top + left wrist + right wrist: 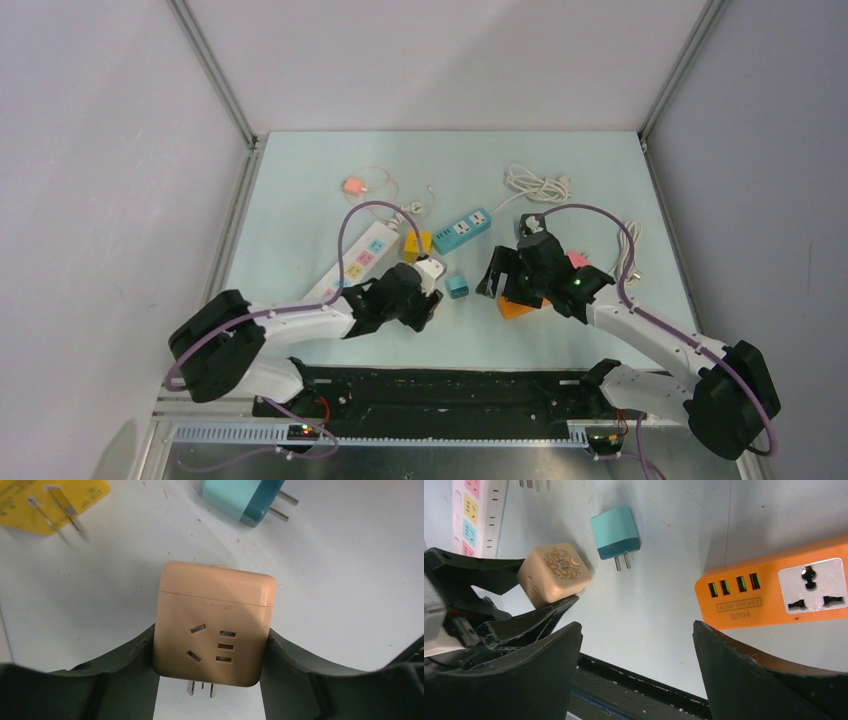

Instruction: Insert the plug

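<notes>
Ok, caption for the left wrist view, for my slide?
Left fingers touch both sides of a beige cube adapter, socket slots toward camera; yellow plug and teal plug lie beyond.

Beige adapter between the left end effector fingers: smooth moulded plastic, satin sheen, fine seam near its far end. Pins are bare metal. Fingers are dark matt plastic.
Ahead of it, teal plug: two-tone smooth plastic, bright metal pins.
Ahead-left, yellow plug: plastic with a printed face, flat metal blades.
Table: pale matt surface, speckled with grit and fine scratches.
Ahead-right of the right end effector, orange power strip: smooth semi-gloss plastic, white plastic socket insert. Its fingers: dark matt plastic, rough rims.
</notes>
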